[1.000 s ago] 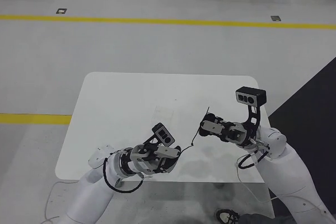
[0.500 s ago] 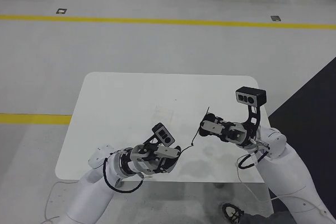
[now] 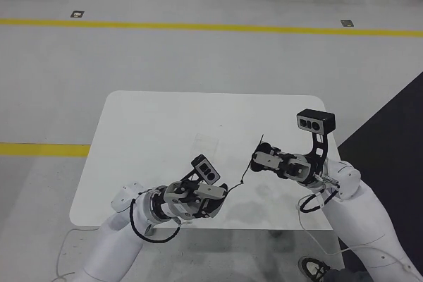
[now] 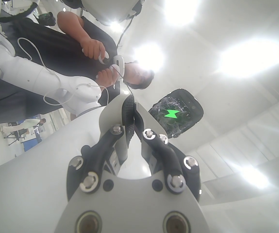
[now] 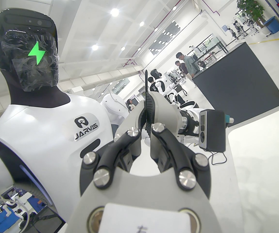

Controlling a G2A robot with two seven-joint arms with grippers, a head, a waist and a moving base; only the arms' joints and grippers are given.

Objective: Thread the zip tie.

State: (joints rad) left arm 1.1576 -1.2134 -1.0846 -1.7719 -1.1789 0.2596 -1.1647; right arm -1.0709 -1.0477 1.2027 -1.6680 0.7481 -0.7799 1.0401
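Observation:
A thin black zip tie hangs above the white table, its head meeting the tip of a second thin black strip between both grippers. My left gripper is near the table's front edge and is shut on the second strip. In the left wrist view a short thin piece of that strip pokes out past the left gripper. My right gripper is a little farther back and to the right, shut on the tie higher up. The tie's free end sticks out beyond it. In the right wrist view the black strip rises from the right gripper.
A dark counter stands just off the table's right side. The table's back and left parts are bare white surface. Yellow floor lines run behind and to the left.

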